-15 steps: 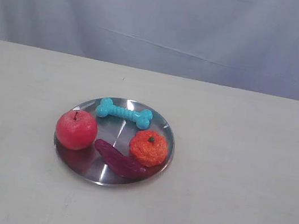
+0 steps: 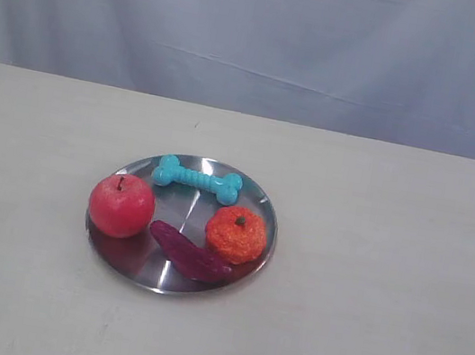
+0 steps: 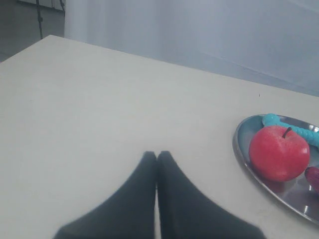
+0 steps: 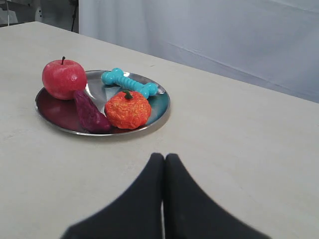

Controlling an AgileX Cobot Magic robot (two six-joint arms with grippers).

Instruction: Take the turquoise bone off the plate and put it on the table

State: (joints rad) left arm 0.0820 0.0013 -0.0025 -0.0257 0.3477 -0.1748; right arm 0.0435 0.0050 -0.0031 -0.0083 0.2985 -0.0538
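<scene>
Nothing has moved: I see the turquoise bone [image 2: 197,179] lying at the plate's [image 2: 182,208] far side, both arms' jaws pinched together, empty.

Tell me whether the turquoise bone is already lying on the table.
No: the turquoise bone lies on the plate, beside the apple and the orange fruit.

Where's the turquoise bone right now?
In the exterior view the turquoise bone lies on the far part of the plate, behind the apple and the orange fruit.
</scene>
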